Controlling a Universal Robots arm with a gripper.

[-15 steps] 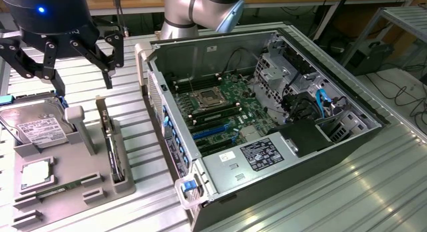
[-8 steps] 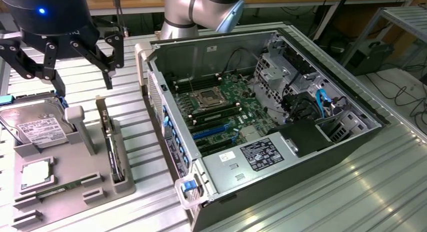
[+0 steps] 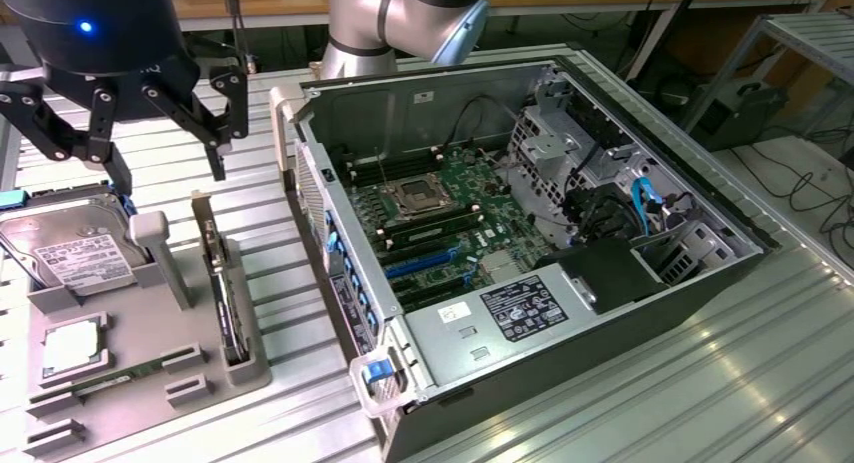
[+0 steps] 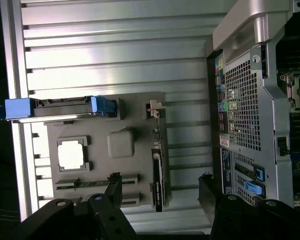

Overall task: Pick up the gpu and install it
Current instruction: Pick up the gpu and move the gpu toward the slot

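Presently we list the gpu (image 3: 223,288): thin dark card, on edge in the holder tray (image 3: 140,328) beside the computer case (image 3: 574,383); likely light, stiff, fragile, best pinched across its flat faces. Gripper (image 3: 150,133) above, jaws spread, empty.

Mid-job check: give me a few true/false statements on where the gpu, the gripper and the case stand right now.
1. The gpu stands on edge in a slot of the gray tray. True.
2. The gripper is shut on the gpu. False: it is open, above the tray, holding nothing.
3. The computer case is open, with the motherboard exposed. True.
4. The hard drive sits inside the case. False: it stands on the tray, to the exterior view's left of the gpu.
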